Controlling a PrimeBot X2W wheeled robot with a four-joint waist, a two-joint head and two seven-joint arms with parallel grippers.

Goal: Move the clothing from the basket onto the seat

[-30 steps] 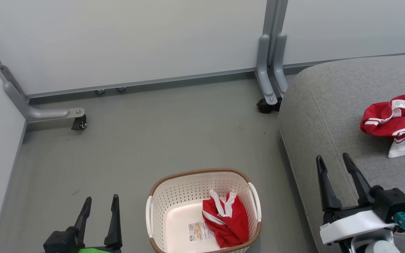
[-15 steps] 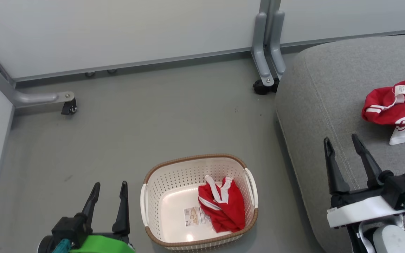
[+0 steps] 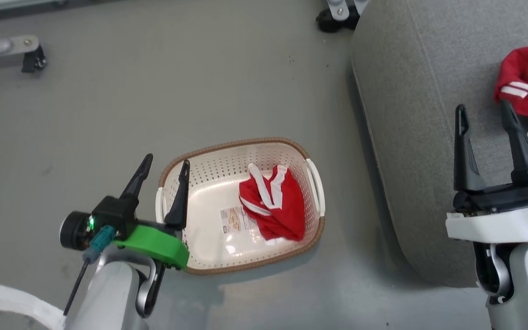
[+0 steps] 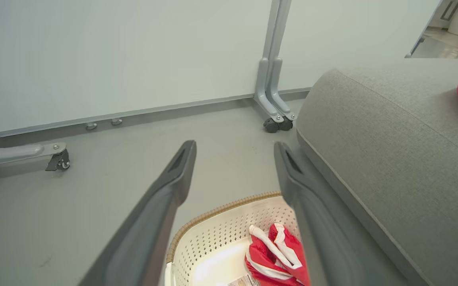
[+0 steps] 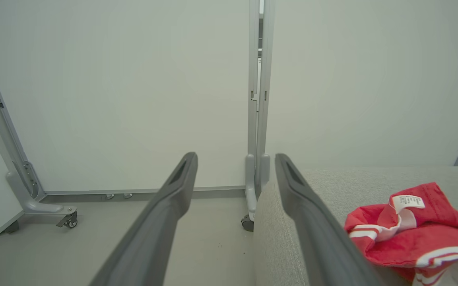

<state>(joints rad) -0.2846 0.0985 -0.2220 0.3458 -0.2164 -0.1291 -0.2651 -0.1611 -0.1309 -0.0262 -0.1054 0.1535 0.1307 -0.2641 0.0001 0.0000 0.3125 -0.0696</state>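
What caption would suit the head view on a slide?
Open left gripper beside the basket, one red garment inside; open right gripper over the grey seat, where the other garment lies.

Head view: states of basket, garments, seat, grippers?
Cream perforated plastic basket with brown rim: upright on floor, holds one garment.
Red white-striped fabric garment: crumpled in basket.
Second red striped garment: crumpled on seat.
Grey woven fabric seat: bears one garment.
Left gripper: open, empty.
Right gripper: open, empty.
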